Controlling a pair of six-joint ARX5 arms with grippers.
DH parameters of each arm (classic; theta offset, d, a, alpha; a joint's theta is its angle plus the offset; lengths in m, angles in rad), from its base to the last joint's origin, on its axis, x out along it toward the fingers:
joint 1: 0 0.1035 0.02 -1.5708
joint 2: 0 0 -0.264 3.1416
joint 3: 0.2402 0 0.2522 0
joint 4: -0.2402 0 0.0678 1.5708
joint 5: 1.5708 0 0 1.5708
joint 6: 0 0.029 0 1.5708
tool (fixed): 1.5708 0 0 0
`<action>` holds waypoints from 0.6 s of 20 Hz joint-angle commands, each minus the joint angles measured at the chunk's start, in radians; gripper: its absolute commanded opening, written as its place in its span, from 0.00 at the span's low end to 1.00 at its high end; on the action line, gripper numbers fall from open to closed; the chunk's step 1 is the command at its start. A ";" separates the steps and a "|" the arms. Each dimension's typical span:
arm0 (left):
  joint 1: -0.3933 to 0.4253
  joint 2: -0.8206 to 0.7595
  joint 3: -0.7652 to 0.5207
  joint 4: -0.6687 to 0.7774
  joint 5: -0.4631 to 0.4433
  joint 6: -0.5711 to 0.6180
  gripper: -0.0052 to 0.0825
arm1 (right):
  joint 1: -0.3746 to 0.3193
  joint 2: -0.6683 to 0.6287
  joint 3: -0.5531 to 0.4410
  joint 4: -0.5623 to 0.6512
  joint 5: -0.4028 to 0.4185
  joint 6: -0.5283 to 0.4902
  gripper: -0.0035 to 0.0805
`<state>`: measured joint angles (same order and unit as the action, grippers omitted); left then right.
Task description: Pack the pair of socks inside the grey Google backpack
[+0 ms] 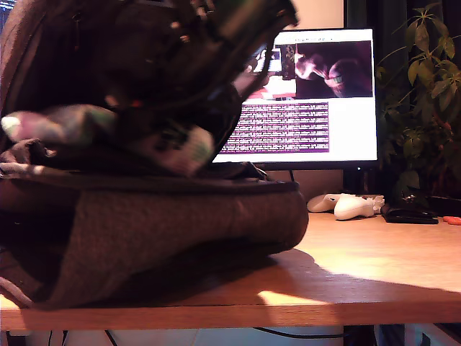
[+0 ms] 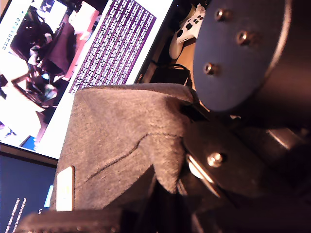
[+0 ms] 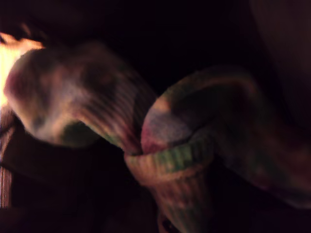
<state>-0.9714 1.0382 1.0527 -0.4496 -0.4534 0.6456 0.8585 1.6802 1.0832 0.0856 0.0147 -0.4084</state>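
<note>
Nearest, the grey Google backpack (image 1: 180,231) slumps on the counter (image 1: 360,274), the pair of socks (image 1: 65,124) soft and light at its opening, best pinched mid-bundle; my grippers' states I cannot tell.

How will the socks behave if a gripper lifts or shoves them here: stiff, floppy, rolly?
Probably floppy: the pair of socks is ribbed knit, folded over itself, its ends drooping across the grey backpack. Likely light, and unlikely to roll on that woven fabric. A shove would probably bunch them rather than slide them.
</note>
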 commanded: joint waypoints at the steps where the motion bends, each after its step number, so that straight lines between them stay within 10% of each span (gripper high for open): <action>1: -0.017 -0.038 0.051 0.021 0.036 0.002 0.03 | -0.045 0.002 0.004 -0.045 0.012 0.048 0.66; 12: 0.001 -0.038 0.051 0.021 0.038 -0.002 0.03 | -0.031 -0.133 0.003 -0.139 -0.009 0.098 0.68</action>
<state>-0.9611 1.0309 1.0702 -0.4522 -0.4351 0.6418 0.8261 1.5684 1.0832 -0.0666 0.0093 -0.3187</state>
